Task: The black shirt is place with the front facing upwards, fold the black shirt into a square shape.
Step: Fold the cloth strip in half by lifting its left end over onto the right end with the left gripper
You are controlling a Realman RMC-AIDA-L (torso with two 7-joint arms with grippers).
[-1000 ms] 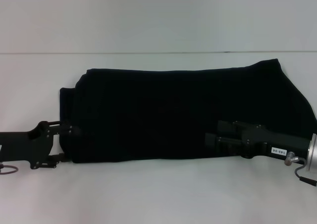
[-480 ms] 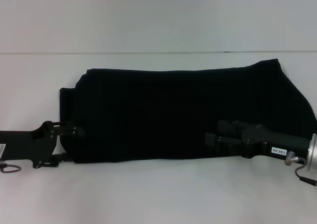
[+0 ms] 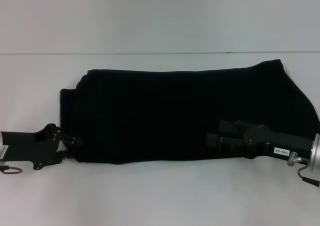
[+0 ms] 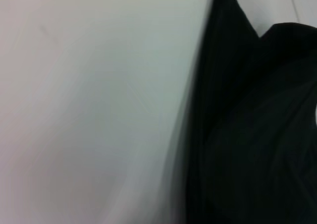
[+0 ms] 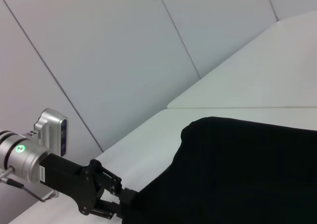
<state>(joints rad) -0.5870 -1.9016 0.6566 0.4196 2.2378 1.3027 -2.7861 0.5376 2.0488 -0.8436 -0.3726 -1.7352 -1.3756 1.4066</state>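
The black shirt [image 3: 170,111] lies as a long folded band across the white table [image 3: 160,196], with no lettering showing. My left gripper [image 3: 71,147] is at the shirt's near left corner, its fingers closing on the cloth edge. The right wrist view shows the same left gripper [image 5: 124,204] at that corner of the black shirt [image 5: 237,174]. In the left wrist view, the black shirt [image 4: 252,135] fills one side beside bare table. My right gripper [image 3: 214,140] rests low over the shirt's near edge, right of the middle.
A seam line [image 3: 150,53] crosses the table behind the shirt. Bare white tabletop lies in front of the shirt and to its left. A grey wall [image 5: 124,50] rises beyond the table in the right wrist view.
My left gripper has stayed at the shirt's near left corner and its fingers have begun to close on the edge. The right arm and the shirt have not moved.
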